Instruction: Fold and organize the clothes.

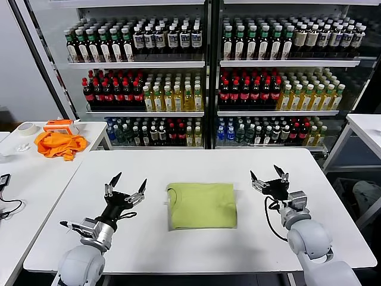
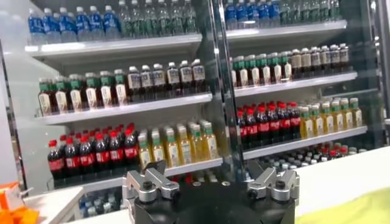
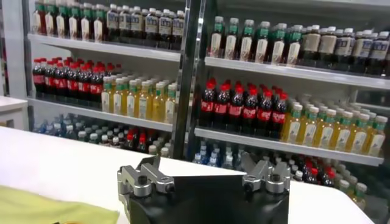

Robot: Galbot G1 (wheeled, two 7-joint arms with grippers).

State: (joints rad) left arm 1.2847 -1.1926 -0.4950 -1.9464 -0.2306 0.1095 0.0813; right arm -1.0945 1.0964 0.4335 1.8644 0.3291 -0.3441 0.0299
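The left gripper (image 1: 126,186) hovers well above the white table (image 1: 196,250), to the left of the shirt, with its two fingers spread apart and nothing between them. The right gripper (image 1: 266,176) does the same on the other side, fingers apart and empty too. Between them, in the middle of the table, lies one yellow-green T-shirt (image 1: 201,205), folded into a neat flat rectangle with the collar on its left edge; no print shows on top. The head view shows the whole shirt. The left wrist view shows only a corner of it (image 2: 359,208), and the right wrist view shows only an edge (image 3: 49,208). The head view shows one orange garment (image 1: 58,144) bunched up on a side table (image 1: 89,132) far to the left. Behind everything stand two glass-door coolers (image 1: 205,71) full of bottles.
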